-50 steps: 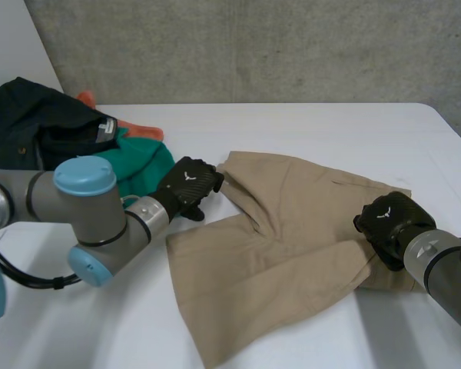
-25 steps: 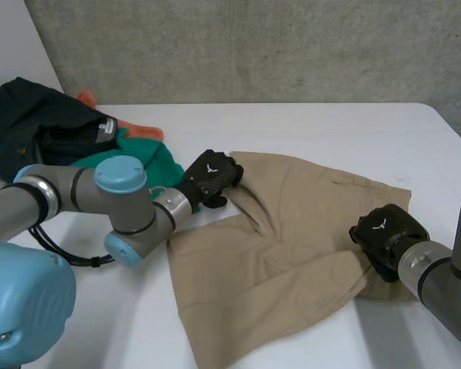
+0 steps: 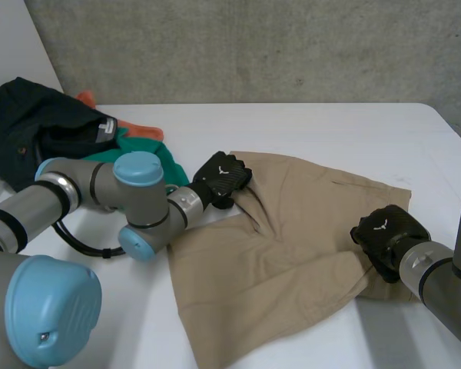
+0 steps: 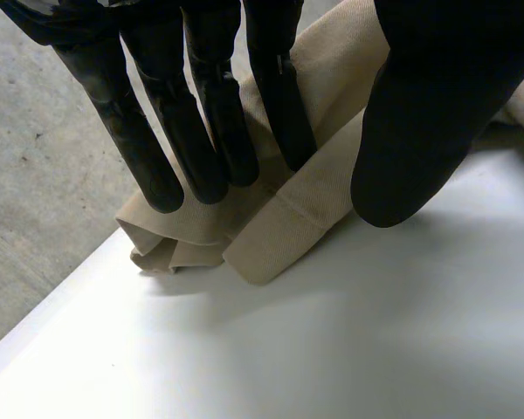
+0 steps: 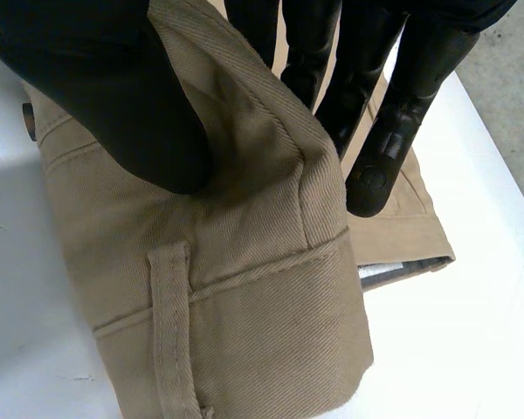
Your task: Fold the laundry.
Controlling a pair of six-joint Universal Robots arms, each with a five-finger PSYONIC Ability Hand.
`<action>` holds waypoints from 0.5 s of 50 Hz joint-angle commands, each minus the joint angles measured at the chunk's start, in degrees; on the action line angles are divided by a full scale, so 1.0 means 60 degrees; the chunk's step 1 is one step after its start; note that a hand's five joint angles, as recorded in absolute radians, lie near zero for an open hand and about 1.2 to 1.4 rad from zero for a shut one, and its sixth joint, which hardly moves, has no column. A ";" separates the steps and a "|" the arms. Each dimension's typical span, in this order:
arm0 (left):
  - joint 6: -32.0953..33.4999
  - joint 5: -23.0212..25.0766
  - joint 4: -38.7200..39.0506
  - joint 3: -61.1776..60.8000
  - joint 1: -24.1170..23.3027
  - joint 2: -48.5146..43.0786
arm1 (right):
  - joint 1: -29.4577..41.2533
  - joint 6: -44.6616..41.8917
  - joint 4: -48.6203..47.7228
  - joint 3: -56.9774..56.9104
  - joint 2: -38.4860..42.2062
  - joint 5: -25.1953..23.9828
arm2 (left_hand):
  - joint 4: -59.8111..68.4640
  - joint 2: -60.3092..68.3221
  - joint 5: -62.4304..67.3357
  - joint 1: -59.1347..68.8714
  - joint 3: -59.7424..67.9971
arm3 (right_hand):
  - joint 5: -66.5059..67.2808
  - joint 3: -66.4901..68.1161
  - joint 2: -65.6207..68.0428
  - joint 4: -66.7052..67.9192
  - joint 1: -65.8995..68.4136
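Writing: none can be read. A small grey label (image 3: 106, 129) shows on the dark garment (image 3: 31, 115) at the far left of the table (image 3: 330, 131), too small to make out. Each hand carries a small white mark on its back.

Shorts: the tan shorts (image 3: 292, 238) lie spread across the middle of the table, rumpled between the two hands.

Left hand: the left hand (image 3: 223, 177) is at the far left edge of the shorts, beside the green garment (image 3: 150, 154). In its wrist view the fingers (image 4: 279, 105) lie nearly straight over a bunched hem and the thumb sits on the other side, with the cloth gathered between them in a pinch.

Right hand: the right hand (image 3: 386, 231) is on the near right end of the shorts. In its wrist view the thumb presses one side of a raised ridge of waistband and the fingers (image 5: 402, 113) stand close behind it, narrow, with the fold nipped between.

Wrist views add: a belt loop (image 5: 170, 332) and a dark button (image 5: 28, 118) by the right thumb, and the twill weave of the cloth.

Head view adds: the pile of dark, green and orange garment (image 3: 142, 131) behind the left arm.
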 commanded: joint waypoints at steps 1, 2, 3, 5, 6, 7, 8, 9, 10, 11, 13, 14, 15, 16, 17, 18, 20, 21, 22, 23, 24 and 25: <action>0.0427 -0.0270 -0.0649 0.0976 -0.0148 -0.0537 | 0.0002 0.0000 0.0000 -0.0001 0.0002 -0.0014 | 0.1890 0.1832 0.1966 0.1929 0.1893 | 0.2124 0.2012 0.2088 0.1976 0.3926; 0.0515 -0.0284 -0.0693 0.1078 -0.0177 -0.0596 | 0.0002 0.0000 0.0000 -0.0001 0.0002 -0.0014 | 0.2170 0.2112 0.2246 0.2209 0.2172 | 0.2124 0.2012 0.2088 0.1976 0.3926; 0.0675 -0.0328 -0.0737 0.1210 -0.0192 -0.0683 | -0.0012 0.0000 0.0000 0.0013 0.0002 -0.0014 | 0.3366 0.3308 0.3442 0.3405 0.3369 | 0.2124 0.2012 0.2088 0.1976 0.3926; 0.0851 -0.0518 -0.0737 0.1240 -0.0206 -0.0728 | -0.0012 0.0000 0.0000 0.0014 -0.0013 -0.0014 | 0.5049 0.4991 0.5125 0.5088 0.5052 | 0.2124 0.2012 0.2088 0.1976 0.3926; 0.0954 -0.0649 -0.0708 0.1226 -0.0221 -0.0728 | -0.0012 0.0000 0.0000 0.0028 -0.0013 -0.0014 | 0.5057 0.4999 0.5133 0.5096 0.5059 | 0.2124 0.2012 0.2088 0.1976 0.3926; 0.1216 -0.1013 -0.0679 0.1168 -0.0265 -0.0685 | -0.0027 0.0000 0.0000 0.0028 0.0001 -0.0014 | 0.5057 0.4999 0.5133 0.5096 0.5059 | 0.2124 0.2012 0.2088 0.1976 0.3926; 0.1407 -0.1263 -0.0649 0.1080 -0.0323 -0.0612 | -0.0027 0.0000 0.0000 0.0014 0.0001 -0.0014 | 0.5057 0.4999 0.5133 0.5096 0.5059 | 0.2124 0.2012 0.2088 0.1976 0.3926; 0.1540 -0.1411 -0.0635 0.0992 -0.0367 -0.0567 | -0.0042 0.0000 0.0000 0.0028 -0.0013 -0.0014 | 0.5057 0.4999 0.5133 0.5096 0.5059 | 0.2124 0.2012 0.2088 0.1976 0.3926; 0.1700 -0.1644 -0.0591 0.0846 -0.0382 -0.0465 | -0.0042 0.0000 0.0000 0.0028 -0.0013 -0.0014 | 0.5057 0.4999 0.5133 0.5096 0.5059 | 0.2124 0.2012 0.2088 0.1976 0.3926; 0.2079 -0.2024 -0.0431 0.0424 -0.0411 -0.0087 | -0.0042 0.0000 0.0000 0.0028 -0.0013 0.0001 | 0.5057 0.4999 0.5133 0.5096 0.5059 | 0.2124 0.2012 0.2088 0.1976 0.3926; 0.2462 -0.2290 -0.0124 -0.0192 -0.0412 0.0470 | -0.0042 0.0000 0.0014 0.0028 -0.0013 0.0001 | 0.5057 0.4999 0.5133 0.5096 0.5059 | 0.2124 0.2012 0.2088 0.1976 0.3926; 0.2580 -0.2335 0.0052 -0.0514 -0.0397 0.0734 | -0.0042 0.0000 0.0014 0.0028 -0.0013 -0.0014 | 0.5057 0.4999 0.5133 0.5096 0.5059 | 0.2124 0.2012 0.2088 0.1976 0.3926; 0.2813 -0.2321 0.0373 -0.1156 -0.0382 0.1157 | -0.0042 0.0000 0.0014 0.0028 -0.0013 -0.0014 | 0.5057 0.4999 0.5133 0.5096 0.5059 | 0.2124 0.2012 0.2088 0.1976 0.3926; 0.3004 -0.2335 0.0565 -0.1568 -0.0382 0.1408 | -0.0027 0.0000 0.0029 0.0028 -0.0013 -0.0028 | 0.5057 0.4999 0.5133 0.5096 0.5059 | 0.2124 0.2012 0.2088 0.1976 0.3926; 0.3122 -0.2350 0.0726 -0.1891 -0.0382 0.1628 | -0.0027 0.0000 0.0029 0.0043 -0.0013 -0.0029 | 0.5057 0.4999 0.5133 0.5096 0.5059 | 0.2124 0.2012 0.2088 0.1976 0.3926; 0.3210 -0.2335 0.0815 -0.2141 -0.0368 0.1775 | -0.0027 0.0000 0.0029 0.0043 -0.0013 -0.0029 | 0.5057 0.4999 0.5133 0.5096 0.5059 | 0.2124 0.2012 0.2088 0.1976 0.3926; 0.3488 -0.2350 0.1006 -0.2889 -0.0353 0.2230 | -0.0013 0.0000 0.0029 0.0043 -0.0013 -0.0029 | 0.5057 0.4999 0.5133 0.5096 0.5059 | 0.2124 0.2012 0.2088 0.1976 0.3926; 0.3591 -0.2364 0.1021 -0.3079 -0.0353 0.2347 | -0.0012 0.0000 0.0029 0.0043 -0.0013 -0.0029 | 0.5057 0.4999 0.5133 0.5096 0.5059 | 0.2124 0.2012 0.2088 0.1976 0.3926; 0.3693 -0.2379 0.1021 -0.3255 -0.0353 0.2479 | 0.0002 0.0015 0.0029 0.0043 -0.0013 -0.0029 | 0.5057 0.4999 0.5133 0.5096 0.5059 | 0.2124 0.2012 0.2088 0.1976 0.3926; 0.3912 -0.2423 0.1021 -0.3605 -0.0353 0.2683 | 0.0002 0.0015 0.0029 0.0043 -0.0013 -0.0029 | 0.5057 0.4999 0.5133 0.5096 0.5059 | 0.2124 0.2012 0.2088 0.1976 0.3926; 0.4030 -0.2438 0.1006 -0.3724 -0.0367 0.2772 | 0.0017 0.0015 0.0029 0.0043 -0.0013 -0.0029 | 0.5057 0.4999 0.5133 0.5096 0.5059 | 0.2124 0.2012 0.2088 0.1976 0.3926; 0.4118 -0.2452 0.0977 -0.3856 -0.0411 0.2845 | 0.0017 0.0029 0.0029 0.0043 -0.0013 -0.0029 | 0.5057 0.4999 0.5133 0.5096 0.5059 | 0.2124 0.2012 0.2088 0.1976 0.3926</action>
